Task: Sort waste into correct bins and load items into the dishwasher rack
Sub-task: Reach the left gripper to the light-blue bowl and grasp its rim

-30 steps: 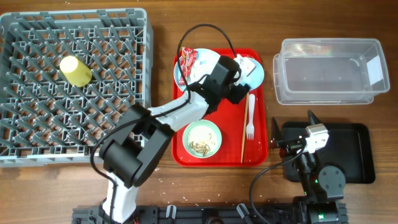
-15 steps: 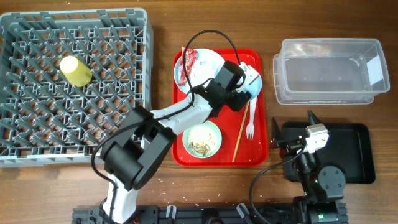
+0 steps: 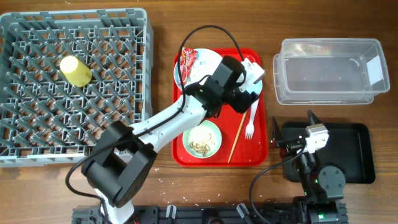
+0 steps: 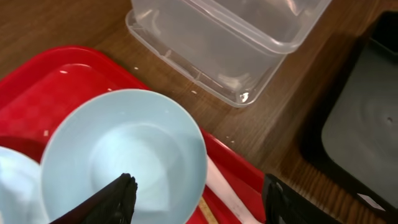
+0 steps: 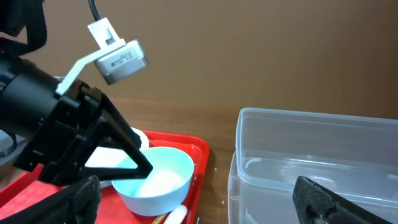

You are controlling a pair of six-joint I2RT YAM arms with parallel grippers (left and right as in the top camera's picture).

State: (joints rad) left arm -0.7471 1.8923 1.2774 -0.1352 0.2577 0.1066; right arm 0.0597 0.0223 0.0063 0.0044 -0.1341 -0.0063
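The left gripper (image 4: 200, 198) (part open, less wide than the right gripper (image 5: 202, 205)) hangs over the empty light blue bowl (image 4: 134, 146).

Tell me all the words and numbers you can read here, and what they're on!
On the red snack wrapper: there is printing, but it is too small and blurred to read.
On the clear tub and the black tray: no writing shows.
Nothing here can be quoted.

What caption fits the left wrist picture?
Open left fingers straddle the rim of a round light blue bowl on a red tray.
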